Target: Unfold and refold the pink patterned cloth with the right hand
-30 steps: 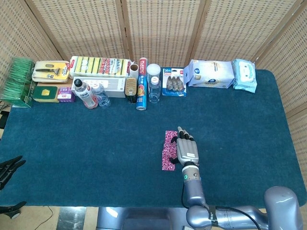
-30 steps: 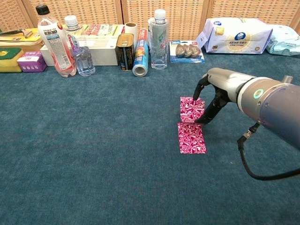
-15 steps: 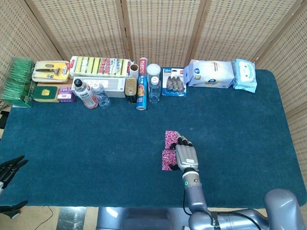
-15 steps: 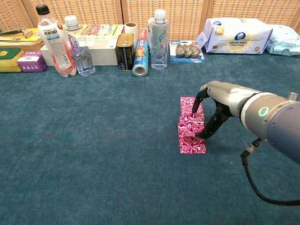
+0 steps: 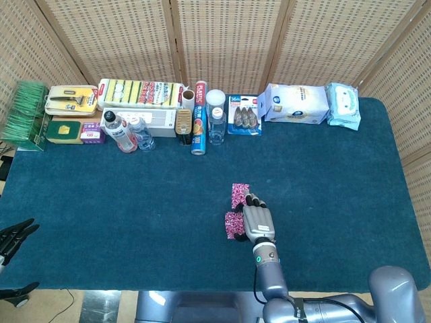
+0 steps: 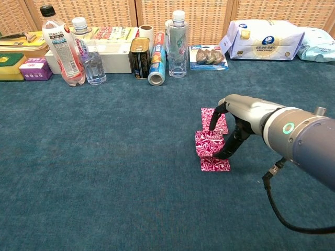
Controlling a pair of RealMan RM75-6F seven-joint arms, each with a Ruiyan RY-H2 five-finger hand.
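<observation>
The pink patterned cloth [image 6: 212, 140] lies on the blue counter [image 6: 104, 172], a little right of the middle and well in front of the row of goods at the back. It is partly folded: one layer is lifted and doubled over the middle, while the far end and the near end lie flat on the counter. My right hand [image 6: 226, 130] has that raised layer pinched between thumb and fingers, which are curled down onto the cloth from its right side. In the head view the same hand [image 5: 258, 222] covers the right edge of the cloth [image 5: 236, 210].

My left hand [image 5: 13, 235] shows only as dark fingers at the left edge of the head view, off the counter, spread apart and holding nothing.

Along the back edge stand two plastic bottles [image 6: 70, 49], a small can [image 6: 140, 57], a roll of plastic wrap [image 6: 157, 65] lying on its side, and a taller clear bottle [image 6: 177, 44]. To the right of those are a pack of correction tapes and two packs of wipes [image 6: 264, 39]. A woven screen [image 5: 222, 40] closes off the space behind the counter.
</observation>
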